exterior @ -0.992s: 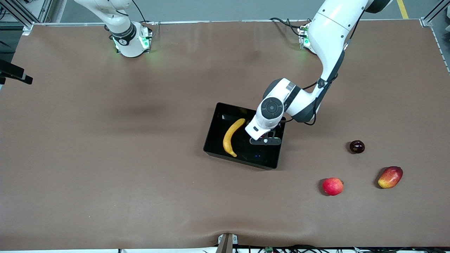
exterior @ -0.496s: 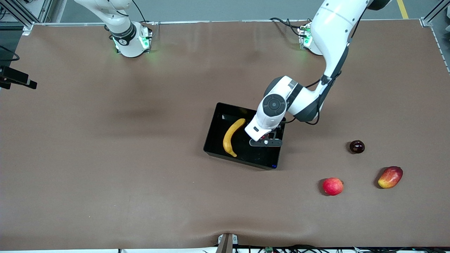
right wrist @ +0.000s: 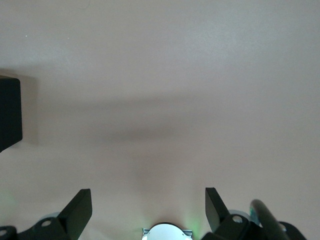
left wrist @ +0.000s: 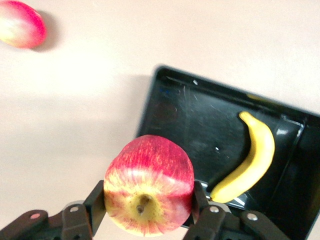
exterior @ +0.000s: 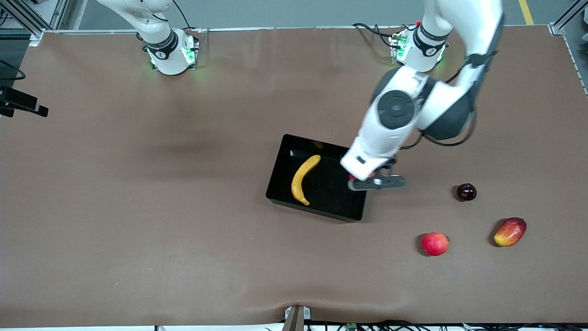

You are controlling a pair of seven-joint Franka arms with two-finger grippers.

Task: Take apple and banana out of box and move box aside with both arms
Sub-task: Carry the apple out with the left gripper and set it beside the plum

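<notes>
The left arm descends from its base at the upper right of the front view, elbow bent, wrist angled down toward frame centre. The left hand (exterior: 376, 182) is raised right of centre, fingers (left wrist: 96, 202) clamped on the apple (left wrist: 148, 185). The right arm waits at the upper left; the right hand (right wrist: 148, 209) faces down, fingers (right wrist: 77, 209) spread wide, holding nothing.

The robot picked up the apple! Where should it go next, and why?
Probably sideways a bit more, toward the left arm's end of the table, then down. The left hand grips the apple in the air right over the box edge, and the banana is in the box. The right hand waits open.
</notes>
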